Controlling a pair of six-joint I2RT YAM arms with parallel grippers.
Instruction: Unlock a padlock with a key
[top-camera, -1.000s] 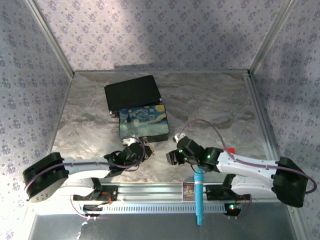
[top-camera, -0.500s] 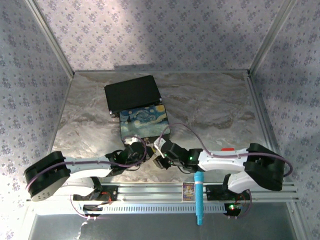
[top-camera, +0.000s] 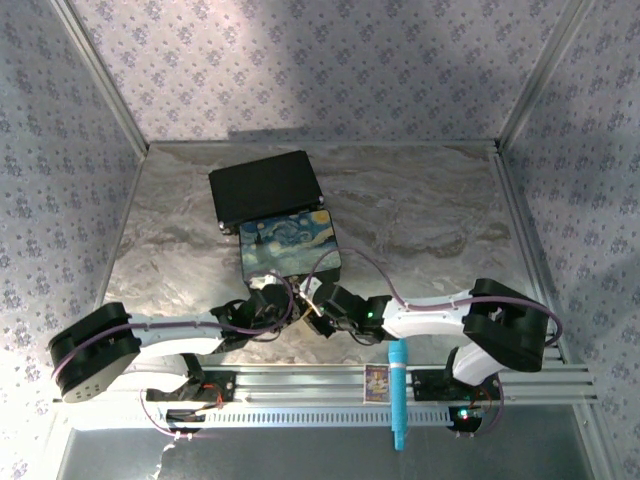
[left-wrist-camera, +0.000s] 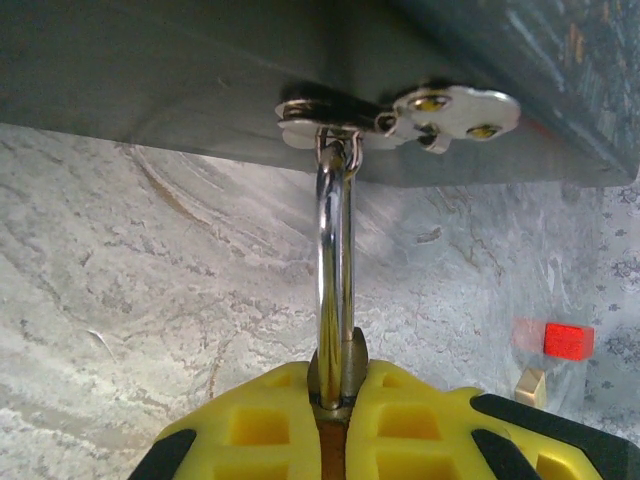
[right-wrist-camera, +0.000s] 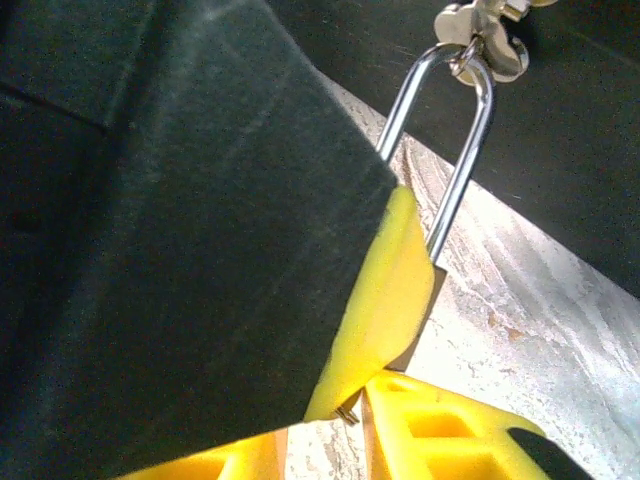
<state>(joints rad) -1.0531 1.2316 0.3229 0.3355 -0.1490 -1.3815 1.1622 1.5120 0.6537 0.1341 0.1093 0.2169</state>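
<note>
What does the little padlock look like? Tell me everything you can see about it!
The padlock is tiny, with a thin, shiny silver shackle shaped like a long loop. The top of the loop hooks through the metal hasp on the painted box. Its brownish-gold body is mostly hidden, pinched between the yellow fingers of the left gripper, which holds it stretched straight out from the box.
</note>
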